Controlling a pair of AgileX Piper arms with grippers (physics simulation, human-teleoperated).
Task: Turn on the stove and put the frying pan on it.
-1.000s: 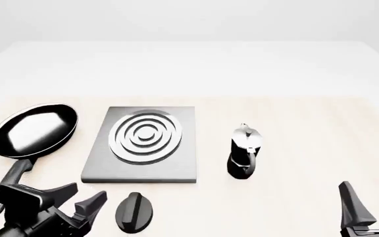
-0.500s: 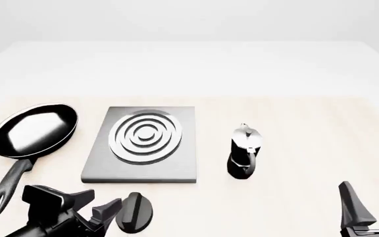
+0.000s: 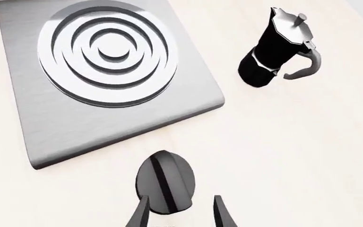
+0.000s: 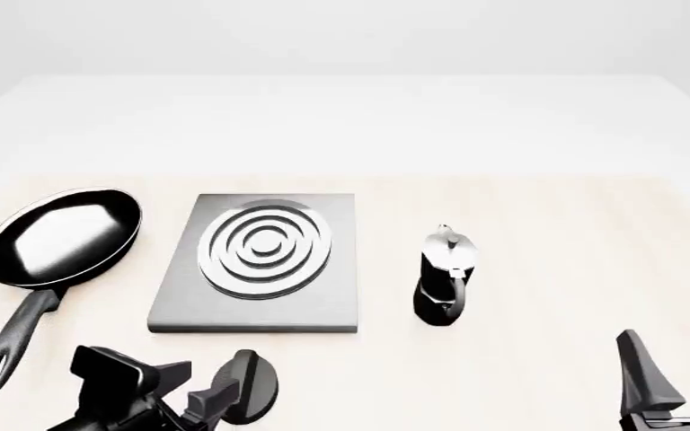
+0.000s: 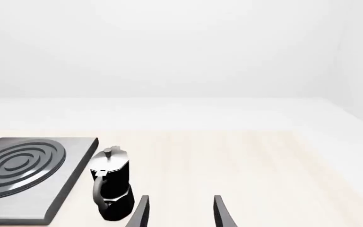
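The frying pan (image 4: 61, 235) lies at the left of the table, its long handle (image 4: 12, 346) pointing toward me. The grey stove plate (image 4: 259, 301) with silver rings sits to its right and shows in the left wrist view (image 3: 106, 125). The black ridged knob (image 4: 252, 384) lies in front of the plate. My left gripper (image 4: 193, 389) is open just left of the knob. In the left wrist view the knob (image 3: 166, 182) sits just ahead of the open gripper (image 3: 180, 215), near one fingertip. My right gripper (image 4: 677, 361) is open and empty at the front right.
A black-and-silver moka pot (image 4: 445, 274) stands right of the stove plate and shows in the left wrist view (image 3: 276, 47) and the right wrist view (image 5: 112, 189). The right wrist view also shows the plate's edge (image 5: 55, 198) and my open right gripper (image 5: 180, 213).
My left gripper has moved right, from beside the pan's handle to next to the knob. The right arm, the pan and the moka pot have not moved.
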